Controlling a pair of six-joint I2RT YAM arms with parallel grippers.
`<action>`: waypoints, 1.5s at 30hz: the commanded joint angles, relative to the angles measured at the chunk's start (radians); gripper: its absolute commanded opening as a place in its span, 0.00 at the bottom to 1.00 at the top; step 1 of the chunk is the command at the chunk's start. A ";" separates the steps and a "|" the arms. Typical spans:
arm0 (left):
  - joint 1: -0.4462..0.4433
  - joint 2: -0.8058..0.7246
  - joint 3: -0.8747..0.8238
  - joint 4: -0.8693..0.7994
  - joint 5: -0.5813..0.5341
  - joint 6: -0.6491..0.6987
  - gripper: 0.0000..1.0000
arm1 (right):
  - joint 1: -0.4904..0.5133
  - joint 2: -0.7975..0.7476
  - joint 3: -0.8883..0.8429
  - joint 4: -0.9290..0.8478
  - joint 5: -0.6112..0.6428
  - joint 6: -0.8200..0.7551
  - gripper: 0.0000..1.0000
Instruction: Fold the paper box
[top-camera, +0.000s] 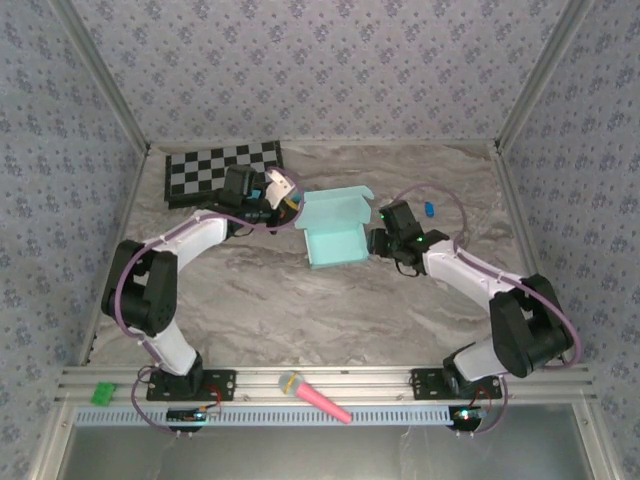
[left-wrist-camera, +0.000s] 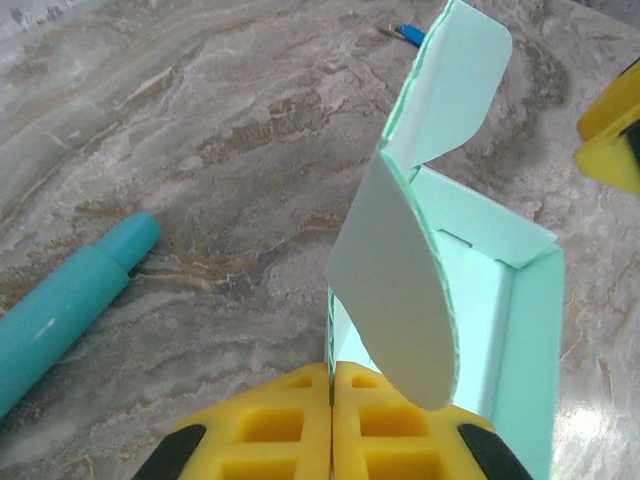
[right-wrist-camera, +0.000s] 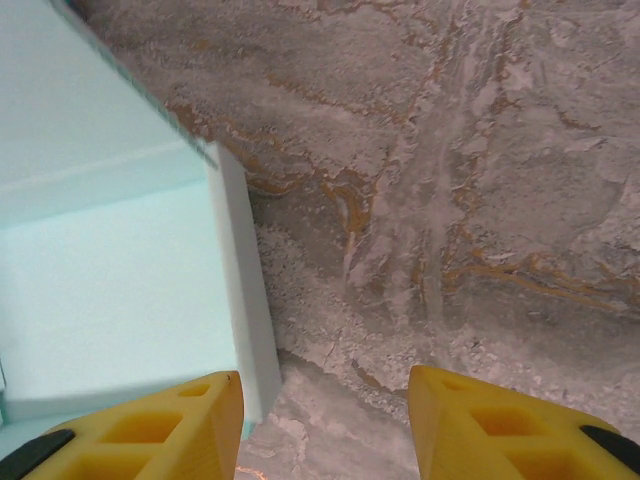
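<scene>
Paper box (top-camera: 335, 232): partly erected, on the desk (top-camera: 300, 300) toward rear centre, lid flap raised, near the checkerboard (top-camera: 222, 168).

Left arm: elbow bent, forearm reaching forward and inward to the box's left side.

Left tool (left-wrist-camera: 332, 425): pads pressed together, apparently clamped on a thin box wall edge; contact partly hidden.

Right arm: folded at the elbow, forearm angled inward toward the box's right side.

Right tool (right-wrist-camera: 325, 425): fingers apart, one finger just beside a box corner.

Teal marker (left-wrist-camera: 70, 300): flat on the desk, near the left tool.
</scene>
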 joint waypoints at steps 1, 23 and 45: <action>-0.006 0.015 0.038 -0.015 0.024 0.018 0.13 | -0.041 -0.039 -0.013 0.002 -0.048 -0.013 0.49; 0.015 -0.306 -0.072 0.008 -0.233 -0.183 0.62 | -0.385 0.068 0.115 -0.127 -0.216 -0.223 0.47; 0.187 -0.569 -0.089 -0.460 -0.447 -0.386 0.74 | -0.492 0.547 0.703 -0.452 -0.131 -0.454 0.37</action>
